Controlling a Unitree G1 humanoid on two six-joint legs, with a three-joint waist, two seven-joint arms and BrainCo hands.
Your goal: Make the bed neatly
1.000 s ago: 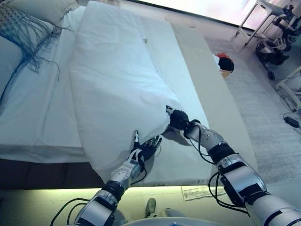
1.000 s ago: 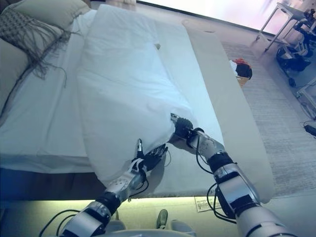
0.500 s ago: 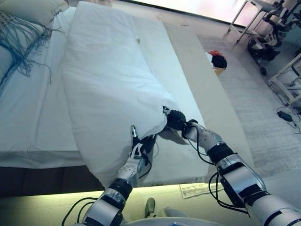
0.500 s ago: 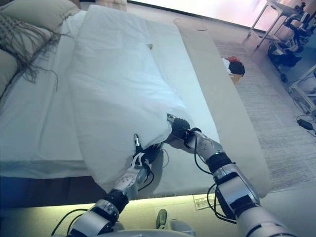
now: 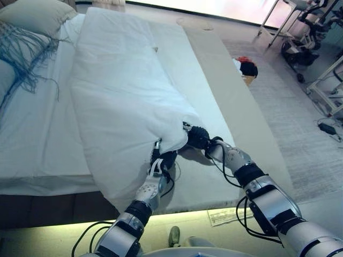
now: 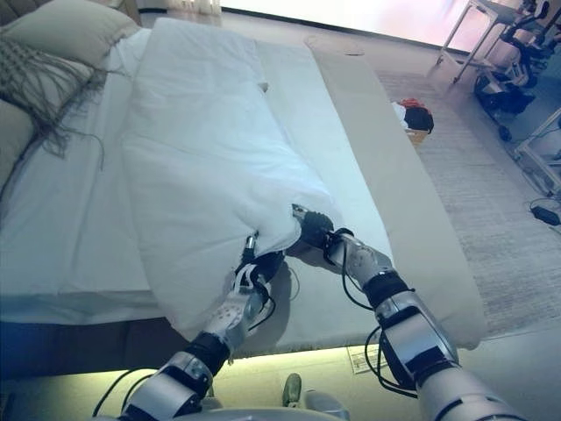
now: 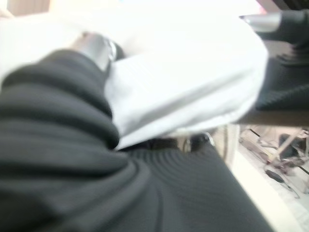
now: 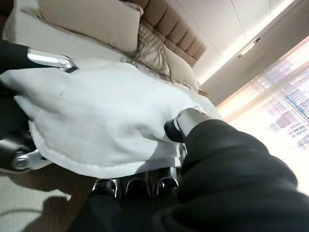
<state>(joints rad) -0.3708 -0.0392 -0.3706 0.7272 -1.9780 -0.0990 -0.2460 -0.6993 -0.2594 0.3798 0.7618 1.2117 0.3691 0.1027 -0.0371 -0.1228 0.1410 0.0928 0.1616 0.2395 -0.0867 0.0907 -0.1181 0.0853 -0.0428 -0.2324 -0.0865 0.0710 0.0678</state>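
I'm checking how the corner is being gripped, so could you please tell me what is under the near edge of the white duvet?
Under the white duvet edge sit both hands: the left hand and right hand, thumbs over the fabric, fingers beneath. The white sheet shows below; the fingertips are covered.

Head eyes look across the bed (image 5: pixel 48 134); wrist views (very close) share its duvet (image 8: pixel 96 116)

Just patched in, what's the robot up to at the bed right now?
It is making the bed. Both hands grip the near edge of the white duvet at the long side of the bed: the right hand is curled round a bunch of it, and the left hand pinches it just beside. The duvet lies folded in a long strip across the middle, so sheet shows on both sides. Pillows and a fringed throw sit at the head.
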